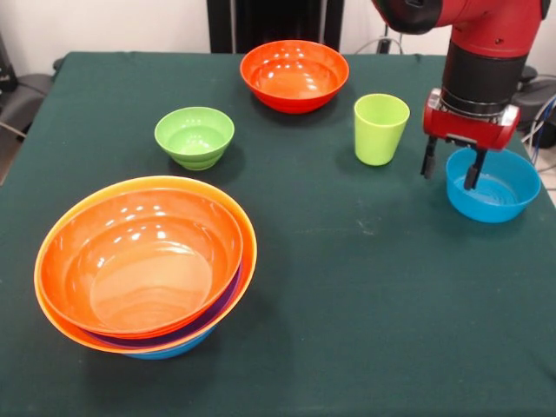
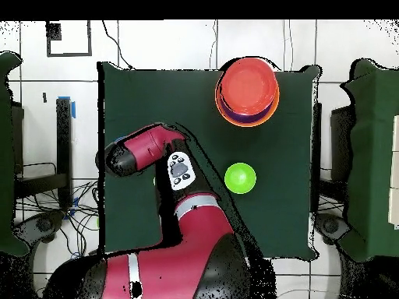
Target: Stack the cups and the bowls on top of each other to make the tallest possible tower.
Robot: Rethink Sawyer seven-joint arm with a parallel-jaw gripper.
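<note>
My gripper [image 1: 451, 168] is open and points down at the near-left rim of a blue bowl [image 1: 495, 187] at the right table edge. One finger [image 1: 428, 161] is outside the rim and the other is over the inside. The lime-green cup [image 1: 380, 129] stands upright just left of the gripper. The tower [image 1: 143, 261] sits at the front left: orange bowls nested with purple and blue rims showing below. It also shows in the overhead view [image 2: 247, 92]. A red-orange bowl [image 1: 294, 75] and the small lime-green bowl [image 1: 195, 136] stand apart. In the overhead view my gripper hides its fingers.
The table has a dark green cloth [image 1: 365, 295]. The small green bowl also shows in the overhead view [image 2: 240, 178]. My red arm [image 2: 187, 195] covers the cup and the blue bowl there. The blue bowl is close to the table's edge.
</note>
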